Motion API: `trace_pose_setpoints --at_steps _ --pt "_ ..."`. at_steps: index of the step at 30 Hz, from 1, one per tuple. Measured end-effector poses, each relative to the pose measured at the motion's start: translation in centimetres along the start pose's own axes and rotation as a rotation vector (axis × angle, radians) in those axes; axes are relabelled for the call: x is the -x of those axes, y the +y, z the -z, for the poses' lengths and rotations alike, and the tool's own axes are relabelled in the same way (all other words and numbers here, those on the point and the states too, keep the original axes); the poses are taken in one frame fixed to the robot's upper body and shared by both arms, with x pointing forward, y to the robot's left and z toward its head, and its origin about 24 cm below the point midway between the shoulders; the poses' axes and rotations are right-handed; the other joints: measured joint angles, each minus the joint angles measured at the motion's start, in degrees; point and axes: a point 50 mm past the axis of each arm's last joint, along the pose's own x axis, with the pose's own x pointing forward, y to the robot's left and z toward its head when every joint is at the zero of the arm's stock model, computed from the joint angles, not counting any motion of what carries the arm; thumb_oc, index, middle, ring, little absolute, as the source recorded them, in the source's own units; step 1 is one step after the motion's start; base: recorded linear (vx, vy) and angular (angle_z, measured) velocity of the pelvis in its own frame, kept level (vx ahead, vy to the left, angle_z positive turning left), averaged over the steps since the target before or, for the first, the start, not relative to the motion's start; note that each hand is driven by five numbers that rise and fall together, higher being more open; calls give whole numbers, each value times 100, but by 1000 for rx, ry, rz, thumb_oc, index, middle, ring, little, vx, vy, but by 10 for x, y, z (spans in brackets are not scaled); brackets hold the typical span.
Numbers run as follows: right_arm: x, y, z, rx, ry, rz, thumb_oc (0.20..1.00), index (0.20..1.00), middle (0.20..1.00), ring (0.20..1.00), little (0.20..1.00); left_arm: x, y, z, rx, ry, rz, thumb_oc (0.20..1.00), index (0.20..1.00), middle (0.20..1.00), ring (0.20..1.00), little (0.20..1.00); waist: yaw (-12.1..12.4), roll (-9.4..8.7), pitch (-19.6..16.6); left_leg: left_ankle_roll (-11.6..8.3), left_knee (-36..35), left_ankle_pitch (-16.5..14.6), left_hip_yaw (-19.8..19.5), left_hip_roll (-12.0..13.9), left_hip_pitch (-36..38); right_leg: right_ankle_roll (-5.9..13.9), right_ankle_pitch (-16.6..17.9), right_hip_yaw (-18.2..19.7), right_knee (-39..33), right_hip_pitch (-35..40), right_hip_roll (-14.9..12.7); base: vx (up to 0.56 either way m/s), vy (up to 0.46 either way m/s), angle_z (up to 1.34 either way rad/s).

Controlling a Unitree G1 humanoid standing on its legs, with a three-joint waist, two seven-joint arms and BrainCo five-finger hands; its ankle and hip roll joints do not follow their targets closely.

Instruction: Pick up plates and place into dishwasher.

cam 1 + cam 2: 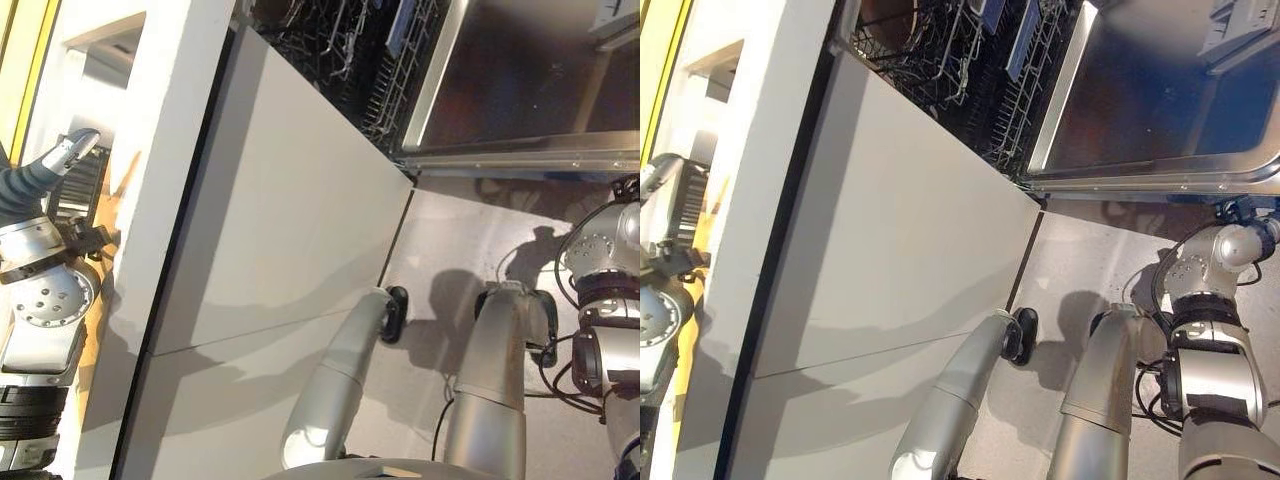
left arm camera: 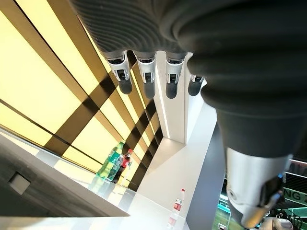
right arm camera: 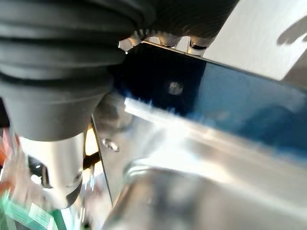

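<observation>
A: Looking down from the head, what stands in front of the robot?

B: A dishwasher [image 1: 380, 60], open, at the top of the view; its dark wire rack [image 1: 970, 70] is inside, and its steel door [image 1: 1160, 100] lies folded down to the right; a pale cabinet panel [image 1: 270, 230] runs beside the rack, with a white counter edge [image 1: 165, 150] to its left.

A: Where are the plates?

B: I cannot make out a plate; blue items [image 1: 1025, 45] stand in the rack, too small to identify.

A: And the hands?

B: The left hand [image 2: 146, 72] is over the counter; its own wrist view shows the fingers straight, side by side, holding nothing, with green bottles [image 2: 111, 165] far beyond them; the right hand [image 3: 163, 43] sits close against a shiny steel surface [image 3: 192, 158]; its fingers are mostly hidden, so I cannot tell how they stand.
</observation>
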Motion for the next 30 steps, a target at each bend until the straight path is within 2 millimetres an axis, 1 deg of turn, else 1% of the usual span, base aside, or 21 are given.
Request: trace_pose_setpoints --at_steps 2,6,8,10,13,14,15,16,17,19,20,22,23,24,25,28,30 --pt "-1 1 -2 38 20 -151 1000 1000 1000 1000 1000 -3 6 1 -18 -4 -16 1000 1000 1000 1000 1000 -29 0 0 14 0 9 -18 -6 -107 -21 13 1 -1 -126 32 -16 -40 -6" --pt "1 6 1 66 116 -375 1000 1000 1000 1000 1000 -5 10 9 -45 29 -36 1000 1000 1000 1000 1000 -140 -1 1 34 -62 22 -82 9 -131 -29 19 -51 -40 -153 54 -1 -40 -5" --pt "2 7 1 75 158 -454 1000 1000 1000 1000 1000 -8 10 10 -43 36 -39 1000 1000 1000 1000 1000 -143 -2 1 60 -137 38 -209 11 -115 -40 25 -150 -107 -129 93 4 -32 0" --pt "5 7 5 92 204 -516 1000 1000 1000 1000 1000 -10 8 11 -29 49 -29 1000 1000 1000 1000 1000 -187 -19 15 110 -171 70 -323 13 -31 -113 67 -261 -144 -32 97 13 -26 8" --pt "15 14 12 109 263 -616 1000 1000 1000 1000 1000 -7 5 13 -15 69 -14 1000 1000 1000 1000 1000 -298 -38 29 108 -256 70 -394 51 150 -114 68 -369 -213 143 75 -22 -2 3" --pt "19 17 12 102 268 -645 1000 1000 1000 1000 1000 -6 5 14 -9 75 -14 1000 1000 1000 1000 1000 -302 -39 30 154 -330 134 -412 58 189 -207 134 -411 -298 191 65 6 -1 -3" --pt "23 19 14 91 275 -657 1000 1000 1000 1000 1000 -6 2 14 0 76 -7 1000 1000 1000 1000 1000 -306 -45 34 150 -379 141 -455 79 252 -199 163 -481 -361 251 41 96 -21 0" --pt "26 21 16 81 281 -667 1000 1000 1000 1000 1000 -5 0 14 9 78 1 1000 1000 1000 1000 1000 -313 -55 42 142 -415 181 -502 112 331 -248 247 -583 -417 339 16 0 0 0" --pt "29 22 19 75 290 -671 1000 1000 1000 1000 1000 -6 -2 13 16 72 14 1000 1000 1000 1000 1000 -314 -76 59 93 -449 149 -549 149 393 -247 247 -656 -455 418 8 17 26 4" --pt "36 27 22 59 298 -699 1000 1000 1000 1000 1000 -7 -4 13 15 70 27 1000 1000 1000 1000 1000 -322 -169 127 163 -629 268 -618 168 550 -351 343 -741 -627 574 -16 20 51 3" --pt "39 30 22 52 299 -714 1000 1000 1000 1000 1000 -7 -6 12 28 68 30 1000 1000 1000 1000 1000 -332 -201 155 131 -770 268 -625 176 652 -342 364 -792 -714 636 -71 8 47 3" --pt "46 35 24 41 308 -745 1000 1000 1000 1000 1000 -5 -11 15 41 81 41 1000 1000 1000 1000 1000 -331 -252 193 227 -969 408 -642 223 805 -399 466 -873 -933 813 -96 -21 78 -1" --pt "50 38 26 34 313 -758 1000 1000 1000 1000 1000 -5 -15 14 54 80 49 1000 1000 1000 1000 1000 -337 -269 206 195 -1075 413 -653 234 903 -381 493 -926 -1021 927 -109 -42 109 0" --pt "53 39 28 30 319 -766 1000 1000 1000 1000 1000 -4 -19 15 62 88 62 1000 1000 1000 1000 1000 -338 -282 217 225 -1146 483 -651 262 998 -409 531 -980 -1115 1038 -137 -36 91 4" --pt "57 41 29 31 326 -781 1000 1000 1000 1000 1000 -3 -24 15 73 92 76 1000 1000 1000 1000 1000 -339 -291 223 232 -1222 487 -657 300 1098 -409 531 -1041 -1218 1160 -170 44 46 1" --pt "66 51 30 41 326 -852 1000 1000 1000 1000 1000 2 -34 15 104 107 111 1000 1000 1000 1000 1000 -328 -317 240 356 -1489 571 -690 338 1340 -406 536 -1144 -1529 1453 -197 90 46 1" --pt "74 58 27 29 315 -901 1000 1000 1000 1000 1000 2 -43 15 135 113 132 1000 1000 1000 1000 1000 -329 -326 249 355 -1672 652 -699 339 1489 -411 539 -1252 -1669 1639 -309 123 36 21"
